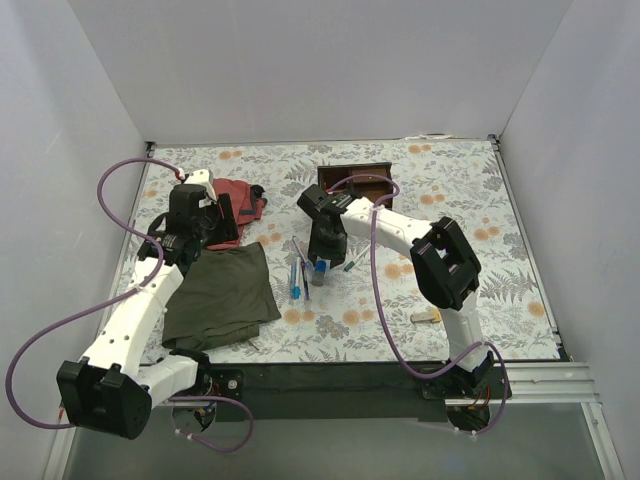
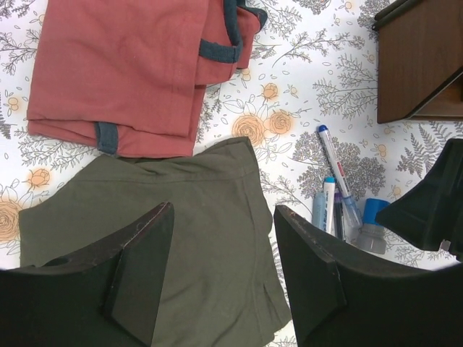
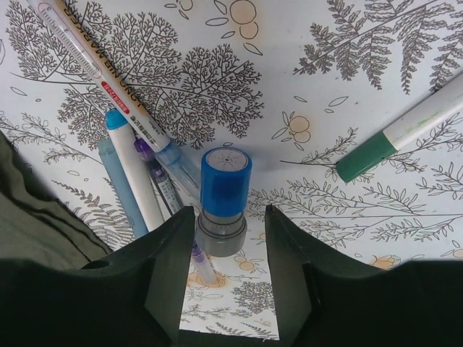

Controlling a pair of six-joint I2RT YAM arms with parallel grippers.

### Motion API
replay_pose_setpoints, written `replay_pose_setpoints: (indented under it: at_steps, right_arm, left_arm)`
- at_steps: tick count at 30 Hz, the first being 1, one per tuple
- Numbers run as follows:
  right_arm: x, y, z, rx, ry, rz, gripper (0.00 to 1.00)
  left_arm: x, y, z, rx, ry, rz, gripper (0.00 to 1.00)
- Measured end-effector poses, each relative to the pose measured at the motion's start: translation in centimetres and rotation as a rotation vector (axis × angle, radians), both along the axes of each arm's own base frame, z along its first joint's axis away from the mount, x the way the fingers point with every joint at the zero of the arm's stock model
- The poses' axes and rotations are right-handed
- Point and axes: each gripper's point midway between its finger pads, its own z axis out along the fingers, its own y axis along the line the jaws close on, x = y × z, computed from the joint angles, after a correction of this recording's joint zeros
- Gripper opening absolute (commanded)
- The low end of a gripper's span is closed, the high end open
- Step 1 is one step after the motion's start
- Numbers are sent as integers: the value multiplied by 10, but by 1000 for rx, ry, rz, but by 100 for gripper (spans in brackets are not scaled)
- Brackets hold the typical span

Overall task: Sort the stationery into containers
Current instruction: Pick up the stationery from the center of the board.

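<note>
A blue-capped grey cylinder [image 3: 223, 202] stands upright on the floral cloth, its grey base between the open jaws of my right gripper [image 3: 230, 249], which does not close on it. Left of it lie several pens [image 3: 137, 177] in a bunch; a white pen with a green tip [image 3: 405, 134] lies to the right. In the top view the right gripper [image 1: 320, 262] is low over the pens [image 1: 297, 275]. The brown wooden organiser [image 1: 356, 178] stands behind it. A beige block [image 1: 427, 316] lies near the front right. My left gripper [image 2: 221, 271] is open and empty above the olive cloth [image 2: 195, 217].
A red folded cloth [image 1: 243, 205] lies at the back left, the olive cloth [image 1: 222, 290] in front of it. The organiser's corner [image 2: 423, 61] shows in the left wrist view, with the pens [image 2: 336, 191] and cylinder [image 2: 372, 224] below it. White walls enclose the table.
</note>
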Motion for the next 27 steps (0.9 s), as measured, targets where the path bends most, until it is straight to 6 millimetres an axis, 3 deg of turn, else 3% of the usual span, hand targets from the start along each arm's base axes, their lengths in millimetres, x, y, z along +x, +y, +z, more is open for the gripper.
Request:
replay_pose_setpoints:
  at_steps: [10,15,22,27]
  right_arm:
    - [-3,-3,-16,-29,28,-12,54]
    - [4,4,-30,-45,31,-8,54]
    - [12,15,-18,-28,-25,14,52]
    - [13,15,-18,-30,-30,25,44]
  left_arm:
    - [-3,-1,2,-2,-15,-10,57]
    - [-8,1,-13,13,16,-20,57]
    - [-6,-2,-12,6,6,-36,57]
    - [-3,-4,-9,2,-9,-42,57]
